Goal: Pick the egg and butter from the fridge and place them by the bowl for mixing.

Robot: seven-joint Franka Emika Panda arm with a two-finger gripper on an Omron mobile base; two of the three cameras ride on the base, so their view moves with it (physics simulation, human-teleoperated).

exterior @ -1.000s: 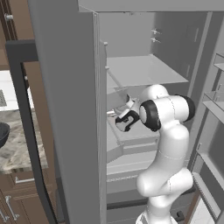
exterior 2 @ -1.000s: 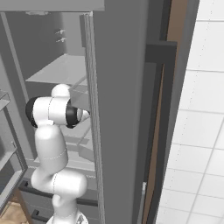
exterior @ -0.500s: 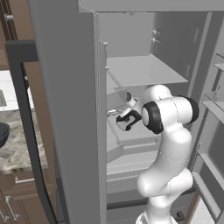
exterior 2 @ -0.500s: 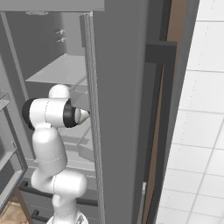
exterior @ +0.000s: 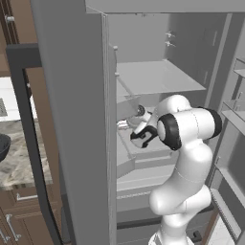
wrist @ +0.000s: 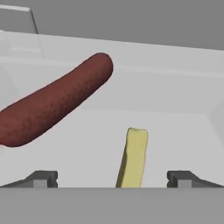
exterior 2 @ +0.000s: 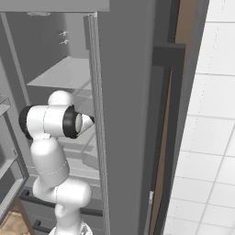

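Yellow slender butter stick (wrist: 133,157) lies between the wide-open, empty gripper (wrist: 111,178) tips; advance straight, avoiding the dark red oblong sausage (wrist: 54,103).

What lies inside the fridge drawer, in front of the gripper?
In the hand view the butter lies between the open gripper tips, and a dark red oblong lies farther back on the pale drawer floor. The butter's near end is cut off at the bottom.

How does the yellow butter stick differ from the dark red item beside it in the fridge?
The butter is pale yellow, slender and flat-sided; the dark red oblong item is rounded, thicker and much longer. In the hand view the butter stands nearly straight up the picture, the red item slants across it. Both lie on the same pale grey fridge drawer floor.
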